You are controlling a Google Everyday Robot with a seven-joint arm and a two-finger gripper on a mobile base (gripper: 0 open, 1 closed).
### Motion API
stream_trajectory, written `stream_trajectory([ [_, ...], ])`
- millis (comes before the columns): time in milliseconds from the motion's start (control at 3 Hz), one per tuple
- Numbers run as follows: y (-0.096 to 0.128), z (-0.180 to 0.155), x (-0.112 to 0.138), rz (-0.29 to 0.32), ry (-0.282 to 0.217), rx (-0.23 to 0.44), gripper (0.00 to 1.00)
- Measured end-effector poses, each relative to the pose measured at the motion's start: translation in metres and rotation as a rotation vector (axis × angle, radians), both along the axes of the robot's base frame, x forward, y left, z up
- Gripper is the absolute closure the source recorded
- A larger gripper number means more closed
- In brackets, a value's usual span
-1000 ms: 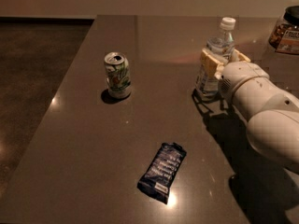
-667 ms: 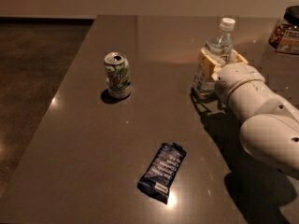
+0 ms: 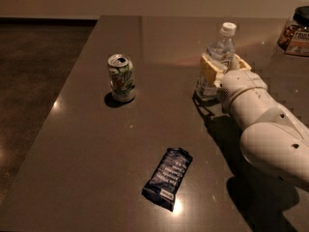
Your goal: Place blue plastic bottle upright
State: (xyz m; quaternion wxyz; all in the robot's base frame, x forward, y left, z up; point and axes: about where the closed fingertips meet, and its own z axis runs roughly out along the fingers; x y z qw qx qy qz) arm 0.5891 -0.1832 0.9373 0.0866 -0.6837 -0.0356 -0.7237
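Dim, warm light. The glossy surface (image 3: 87, 168) shows small glare spots beside the wrapper (image 3: 167, 178) and at left. The pincer (image 3: 225, 67), far right, casts a dark shadow nearward.

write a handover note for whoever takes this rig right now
Gripper: on the table's right side, around the small clear plastic bottle with white cap; whether it grips is unclear.
Bottle: upright, base on the dark table, right of the green-and-white soda can.
Done: bottle looks upright.
Left: check it stands alone, back the arm away.
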Motion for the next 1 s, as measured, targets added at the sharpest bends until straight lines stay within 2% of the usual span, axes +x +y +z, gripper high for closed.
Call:
stream_trajectory([
  [333,0.0016,-0.0057,0.0002,-0.008,0.013,-0.032,0.05],
  [667,0.0023,-0.0044,-0.0001,-0.009,0.012,-0.038,0.0],
  [1000,0.0023,-0.0044,-0.0001,-0.009,0.012,-0.038,0.0],
])
